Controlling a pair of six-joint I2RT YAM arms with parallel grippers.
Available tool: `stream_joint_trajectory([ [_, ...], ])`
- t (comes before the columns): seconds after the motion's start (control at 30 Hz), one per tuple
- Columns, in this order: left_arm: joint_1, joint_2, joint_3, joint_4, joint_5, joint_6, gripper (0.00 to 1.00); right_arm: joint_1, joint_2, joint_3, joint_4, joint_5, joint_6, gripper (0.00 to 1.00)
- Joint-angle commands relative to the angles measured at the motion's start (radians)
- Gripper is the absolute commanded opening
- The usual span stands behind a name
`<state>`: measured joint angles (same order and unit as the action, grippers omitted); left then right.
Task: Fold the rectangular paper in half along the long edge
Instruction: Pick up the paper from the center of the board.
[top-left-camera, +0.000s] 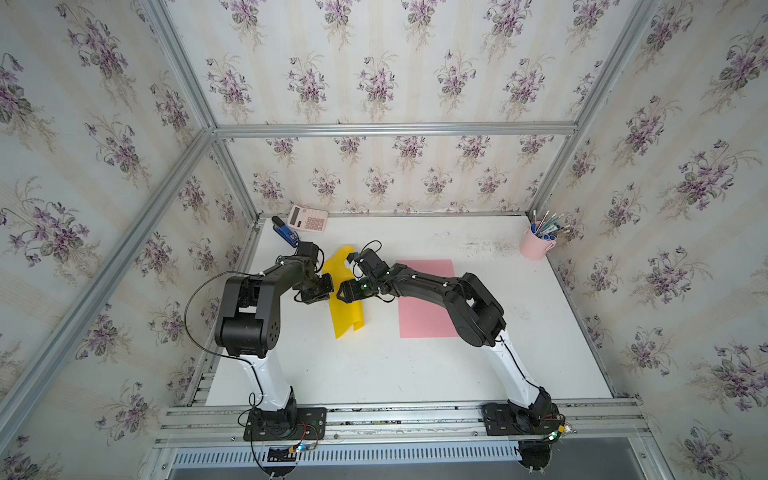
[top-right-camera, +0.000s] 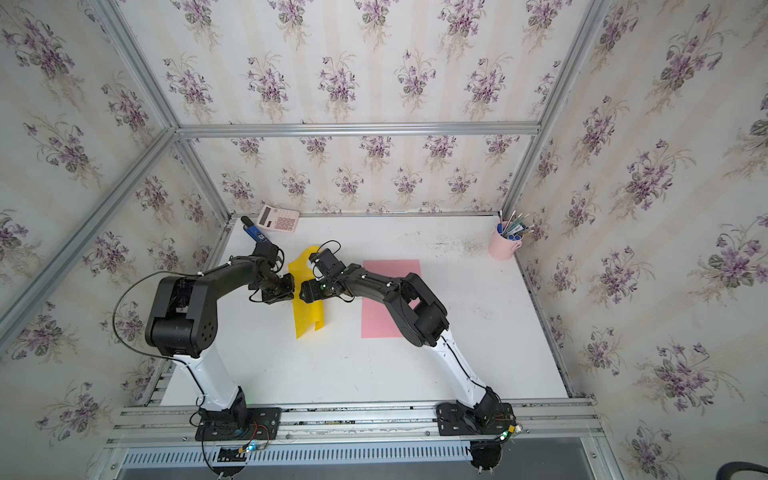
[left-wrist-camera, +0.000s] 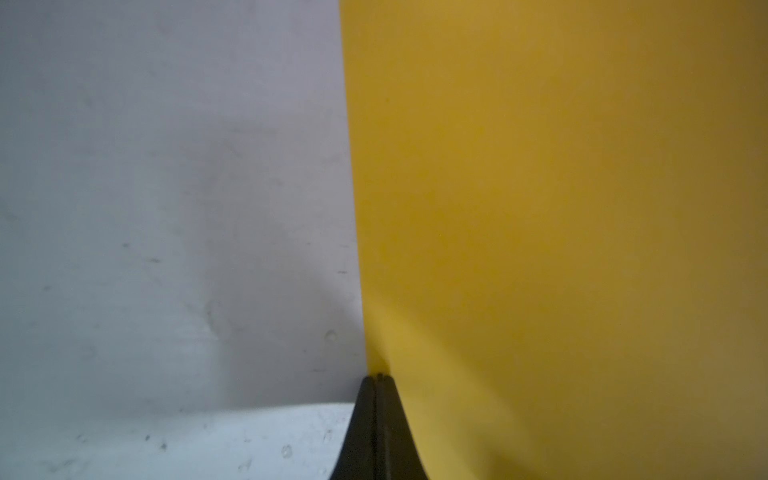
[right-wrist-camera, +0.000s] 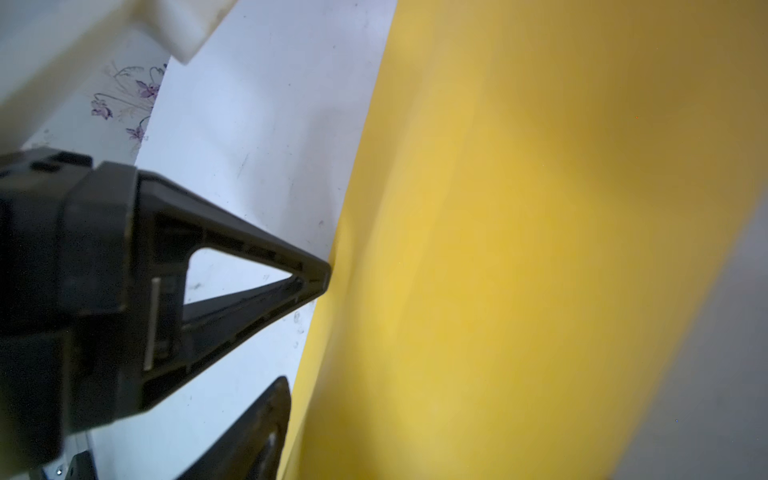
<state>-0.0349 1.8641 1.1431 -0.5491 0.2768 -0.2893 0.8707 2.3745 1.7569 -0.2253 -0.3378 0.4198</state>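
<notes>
Yellow rectangular paper sheet (top-left-camera: 348, 318) curls up left of centre on the white table (top-left-camera: 374, 365). The left gripper (left-wrist-camera: 376, 379) pinches its edge and the right gripper (top-left-camera: 344, 293) gapes beside it. A flat pink paper sheet (top-left-camera: 419, 320), a pink calculator (top-left-camera: 308, 219) and a pink pen cup (top-left-camera: 534, 248) sit apart.

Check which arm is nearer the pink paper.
Right. The right arm reaches across above the pink paper; the left arm sits on the far side of the yellow paper, pinching its edge.
</notes>
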Motion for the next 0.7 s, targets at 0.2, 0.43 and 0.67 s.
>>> stream_joint_trajectory([
  [0.2, 0.002, 0.003, 0.001, -0.013, -0.013, 0.006, 0.04, 0.008, 0.010, -0.063, -0.261, -0.139, 0.058, 0.69],
  [0.43, 0.004, 0.000, 0.000, -0.014, -0.012, 0.007, 0.05, 0.006, 0.005, -0.086, -0.194, -0.191, 0.086, 0.61],
  [0.67, 0.004, -0.001, -0.002, -0.009, -0.008, 0.006, 0.02, -0.001, 0.003, -0.095, -0.110, -0.200, 0.157, 0.60],
])
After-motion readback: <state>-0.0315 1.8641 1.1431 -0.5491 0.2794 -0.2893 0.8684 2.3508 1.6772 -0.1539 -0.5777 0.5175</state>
